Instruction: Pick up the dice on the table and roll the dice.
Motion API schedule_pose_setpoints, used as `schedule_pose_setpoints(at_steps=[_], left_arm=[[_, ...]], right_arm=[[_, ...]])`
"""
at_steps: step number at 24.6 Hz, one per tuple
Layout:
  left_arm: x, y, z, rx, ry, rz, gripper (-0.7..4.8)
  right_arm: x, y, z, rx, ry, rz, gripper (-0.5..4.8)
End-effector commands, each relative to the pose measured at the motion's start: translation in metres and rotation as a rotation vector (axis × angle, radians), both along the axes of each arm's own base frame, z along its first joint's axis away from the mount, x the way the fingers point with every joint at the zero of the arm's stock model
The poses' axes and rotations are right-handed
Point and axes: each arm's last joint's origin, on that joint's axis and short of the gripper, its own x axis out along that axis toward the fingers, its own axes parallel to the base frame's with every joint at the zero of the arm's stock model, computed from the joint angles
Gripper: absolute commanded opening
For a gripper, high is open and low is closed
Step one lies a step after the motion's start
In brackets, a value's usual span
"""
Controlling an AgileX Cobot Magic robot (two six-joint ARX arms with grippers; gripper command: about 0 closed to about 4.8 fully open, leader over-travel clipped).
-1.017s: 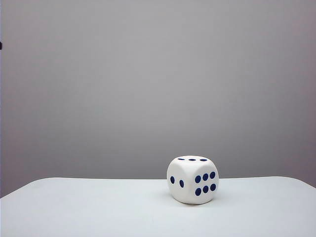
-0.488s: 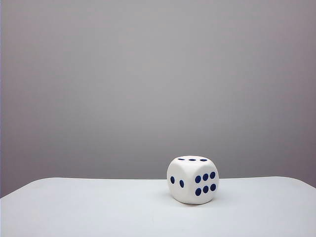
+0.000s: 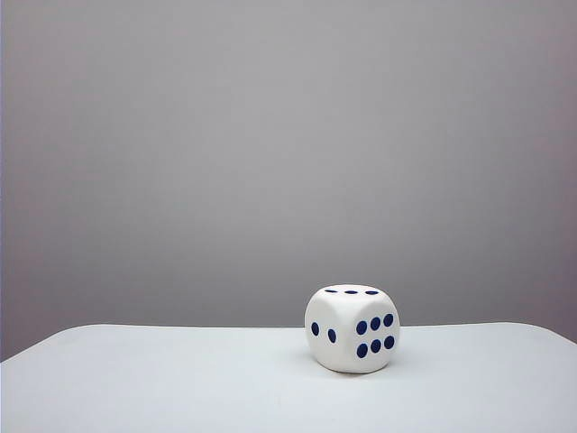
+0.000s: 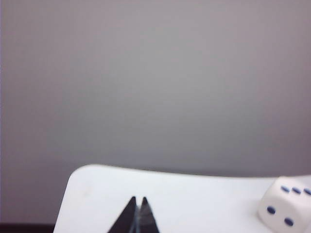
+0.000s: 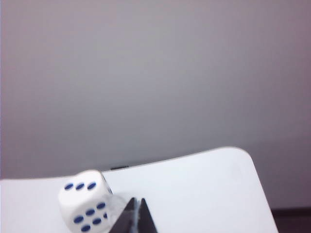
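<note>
Dice unmoved: resting on table (image 3: 180,379); left gripper (image 4: 137,200), right gripper (image 5: 136,200) jaws pressed together

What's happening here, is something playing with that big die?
Nothing is holding it right now. The dice sits alone on the table, three pips on top. The left gripper and the right gripper are both shut and empty, pulled back near the table's edge, out of the exterior view.
</note>
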Motion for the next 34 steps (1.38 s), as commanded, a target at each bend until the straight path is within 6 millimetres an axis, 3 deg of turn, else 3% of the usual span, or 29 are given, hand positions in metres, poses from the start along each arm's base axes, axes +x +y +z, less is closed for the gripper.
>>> schedule_pose_setpoints(at_steps=[1,9,17,26,30,34], left_arm=[[-0.001,0.0,-0.005,0.025,0.04,0.005,-0.06],[-0.001,0.0,-0.012,0.075,0.104,0.004,-0.06],[-0.002,0.0,-0.022,0.105,0.202,0.001,-0.06],[-0.002,0.004,-0.025,0.13,0.24,0.139,-0.06],[-0.002,0.004,-0.025,0.126,0.239,0.125,-0.05],[-0.002,0.004,-0.025,0.125,0.24,0.125,-0.05]], right_arm=[[0.001,0.0,-0.003,0.004,-0.02,-0.011,-0.01],[0.002,-0.002,-0.01,-0.03,0.006,-0.07,-0.01],[0.001,-0.003,-0.024,-0.054,0.155,-0.114,0.0],[0.001,-0.005,-0.031,-0.078,0.228,-0.178,0.01],[0.001,-0.005,-0.031,-0.12,0.225,-0.167,0.56],[0.001,-0.005,-0.031,-0.12,0.223,-0.167,0.56]])
